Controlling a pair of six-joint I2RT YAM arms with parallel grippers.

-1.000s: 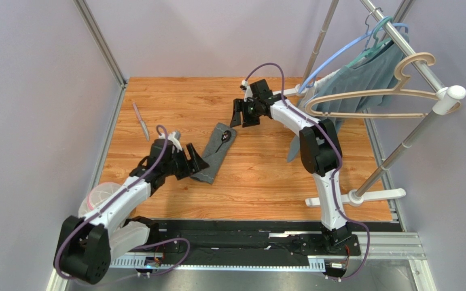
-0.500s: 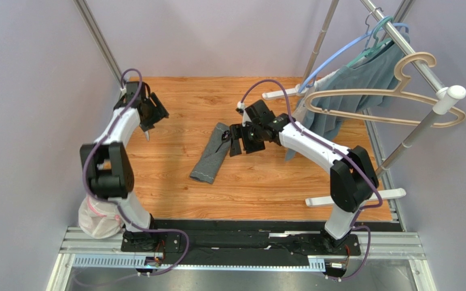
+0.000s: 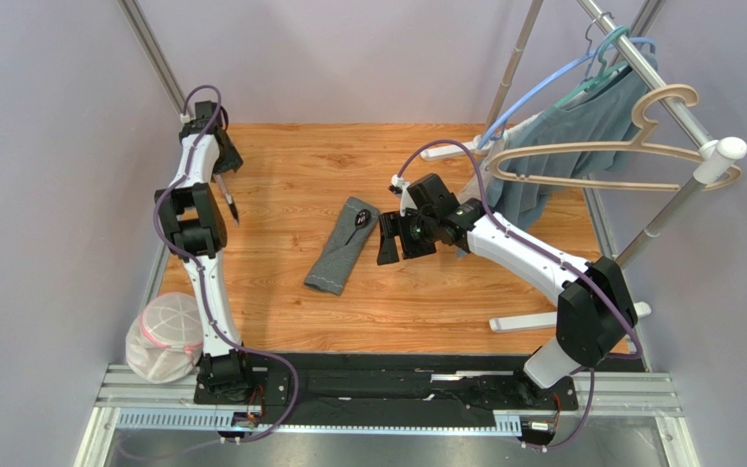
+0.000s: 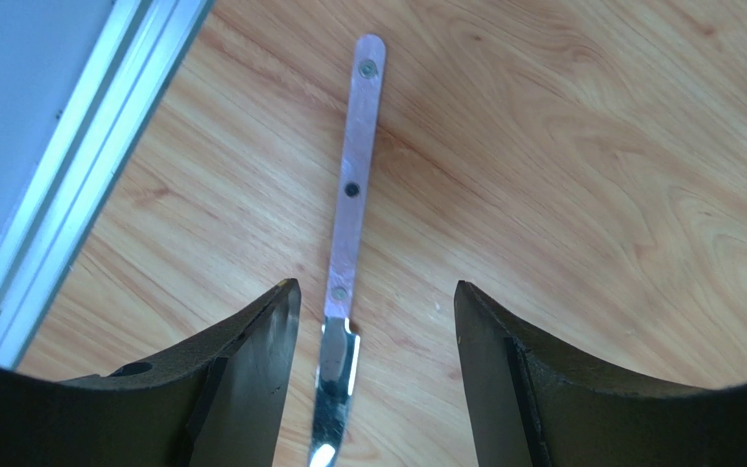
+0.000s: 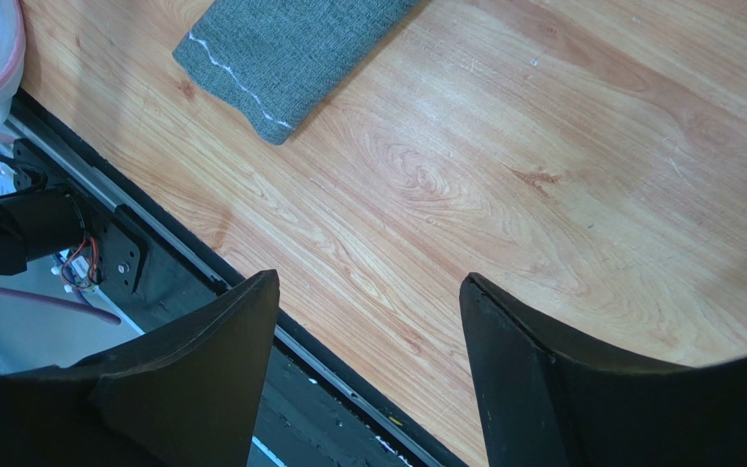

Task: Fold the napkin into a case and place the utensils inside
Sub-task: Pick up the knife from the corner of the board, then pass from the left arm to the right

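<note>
We note a wood-grain tabletop point(image 3: 426, 292) between pale lilac walls point(image 3: 46, 146). A metal rack point(image 3: 662, 216) stands right, apparently holding a garment point(image 3: 582, 126).

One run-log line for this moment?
left gripper: open over knife | right gripper: open, beside case | case: folded, spoon at far end

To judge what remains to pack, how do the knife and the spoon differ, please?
The knife is silvery with a pale riveted handle; the spoon is black. The knife lies on bare wood by the table's left edge; the spoon rests at the far end of the folded napkin. The knife sits between the left gripper's open fingers; no fingers flank the spoon. Both lie flat.
</note>
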